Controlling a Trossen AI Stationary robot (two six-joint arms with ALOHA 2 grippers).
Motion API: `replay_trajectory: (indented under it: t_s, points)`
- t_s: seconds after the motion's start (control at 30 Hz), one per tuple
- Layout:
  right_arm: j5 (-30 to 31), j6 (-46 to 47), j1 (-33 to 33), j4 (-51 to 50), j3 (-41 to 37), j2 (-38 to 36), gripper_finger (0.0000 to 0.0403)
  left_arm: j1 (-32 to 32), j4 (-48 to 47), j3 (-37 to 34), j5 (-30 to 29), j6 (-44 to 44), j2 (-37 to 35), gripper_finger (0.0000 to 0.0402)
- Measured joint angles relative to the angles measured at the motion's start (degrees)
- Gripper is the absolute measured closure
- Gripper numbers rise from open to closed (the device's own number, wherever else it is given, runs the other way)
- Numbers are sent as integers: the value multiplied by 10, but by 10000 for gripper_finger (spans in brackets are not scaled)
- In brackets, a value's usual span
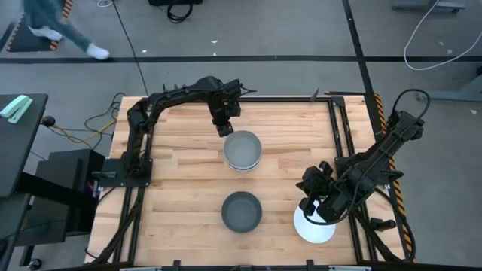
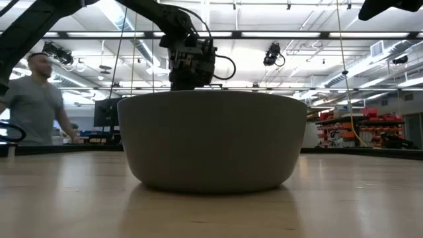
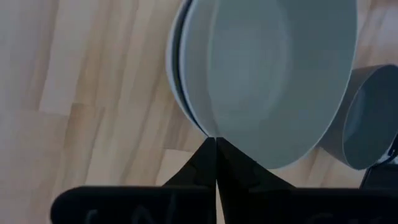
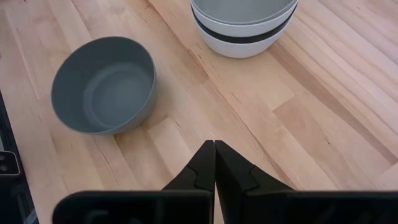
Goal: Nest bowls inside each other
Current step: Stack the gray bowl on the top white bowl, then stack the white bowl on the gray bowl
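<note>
On the left, the left gripper (image 1: 224, 129) hangs just beside the far-left rim of the stack of round shallow bowls (image 1: 242, 150) near the middle of the light wooden butcher-block table (image 1: 181, 196); its fingers (image 3: 202, 163) are pressed together with nothing between them, their tips at the stack's rim. The stack shows a light grey bowl (image 4: 244, 9) on top, a black band of another bowl (image 4: 239, 37) beneath it and a white bowl (image 4: 239, 48) at the bottom. Nearer the front edge, apart from the stack, a dark grey round bowl (image 1: 241, 211) sits alone and upright. Further right, the right gripper (image 1: 310, 211) is over the far-left rim of a white round bowl (image 1: 314, 226) at the front right, its fingers (image 4: 202, 168) closed and empty. Beyond the table, a person (image 2: 30, 99) is in the room.
</note>
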Motion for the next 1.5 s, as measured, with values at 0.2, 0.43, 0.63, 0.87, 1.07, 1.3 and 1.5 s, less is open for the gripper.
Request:
replay_trajectory:
  t_s: [0.2, 0.43, 0.63, 0.87, 1.07, 1.3, 1.5]
  points:
    - [0, 0, 0, 0, 0, 0, 392, -6, 30, 0, 9, -4, 0, 379]
    - [0, 0, 0, 0, 0, 0, 392, -9, 39, -1, 6, -16, 11, 376]
    - [0, 0, 0, -1, 0, 0, 392, -8, 48, 0, 4, -15, 14, 390]
    - [0, 0, 0, 0, 0, 0, 392, -6, -6, 9, 2, -16, 10, 380]
    - [0, 0, 0, 0, 0, 0, 392, -21, -71, 10, -4, -57, -17, 374]
    - [-16, 24, 1, 0, 0, 0, 392, -92, -107, 8, -41, -69, -50, 388]
    - [-43, 59, 12, -1, 0, 0, 392, -171, -117, 8, -94, -77, -72, 385]
